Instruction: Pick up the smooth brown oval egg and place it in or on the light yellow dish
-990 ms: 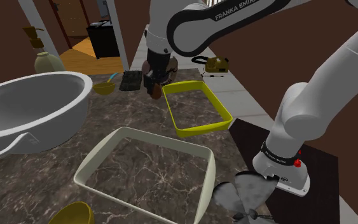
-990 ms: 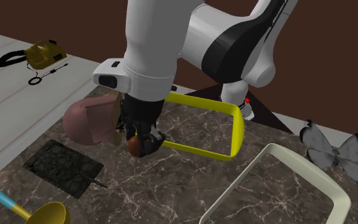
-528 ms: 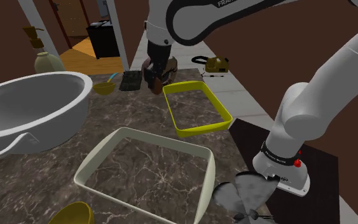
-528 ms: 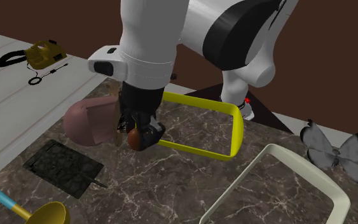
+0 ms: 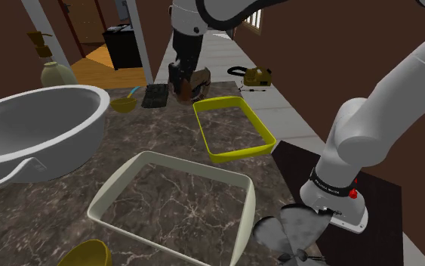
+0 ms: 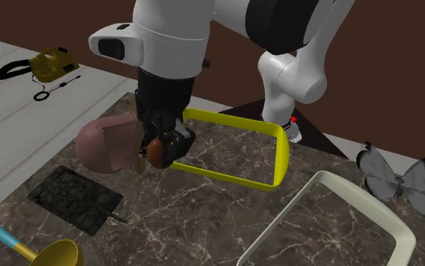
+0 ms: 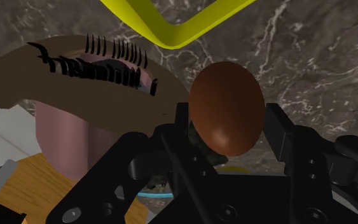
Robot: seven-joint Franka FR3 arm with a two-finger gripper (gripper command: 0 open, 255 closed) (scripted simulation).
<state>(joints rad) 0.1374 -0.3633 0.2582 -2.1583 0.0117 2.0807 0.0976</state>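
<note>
My black gripper (image 6: 161, 147) is shut on a smooth brown egg (image 6: 156, 152) and holds it above the dark marble counter. The egg (image 7: 227, 107) sits clasped between the two fingers, with my gripper (image 7: 229, 124) over the counter just outside a corner of the bright yellow rectangular dish (image 7: 166, 33). In the shoulder view my gripper (image 5: 183, 85) hangs with the egg (image 5: 186, 91) beyond the far left corner of that yellow dish (image 5: 233, 156). A larger pale cream rectangular dish (image 5: 245, 198) lies nearer the stand.
A pinkish-brown brush-topped object (image 6: 105, 145) sits right beside the gripper. A big white bowl (image 5: 41, 128) and a soap bottle (image 5: 53, 69) stand on the shoulder view's left. A black mat (image 6: 75, 198), a yellow ladle (image 6: 52, 255) and a grey butterfly shape (image 6: 399, 181) lie around.
The gripper has risen straight up from the counter with the egg clasped in it. Both dishes have stayed in place.
</note>
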